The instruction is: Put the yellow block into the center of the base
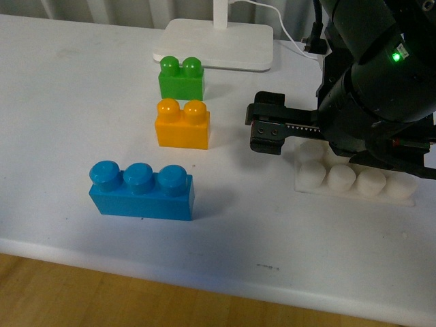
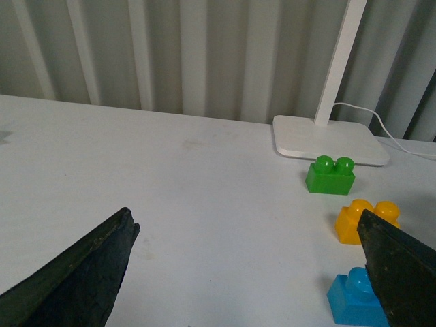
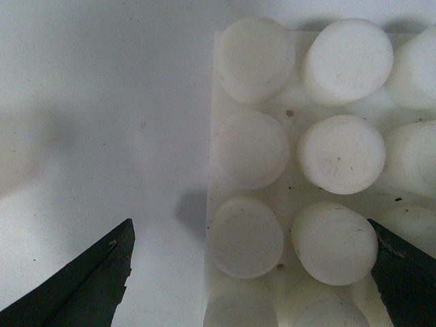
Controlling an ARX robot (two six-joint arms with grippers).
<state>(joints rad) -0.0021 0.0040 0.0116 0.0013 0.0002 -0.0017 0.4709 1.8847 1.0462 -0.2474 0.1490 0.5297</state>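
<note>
Tabletop [image 1: 68, 102] holds yellow block [image 1: 182, 124] near right claw [image 1: 263, 129].

yellow block [image 1: 182, 124] [image 2: 364, 221]: a yellow-orange brick with two round studs pointing up, is standing upright and free on the white table [image 1: 61, 136].
base [image 1: 354, 182] [image 3: 300, 170]: a flat white plate of round white studs, is lying flat to the yellow block's right, apart from it; visible studs bare, far part hidden in the front view.

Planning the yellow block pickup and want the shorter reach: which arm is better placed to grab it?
Likely right. The right gripper hangs open beside the yellow block, over the edge of the base. The left gripper sees the block farther off, and is absent from the front view.
</note>
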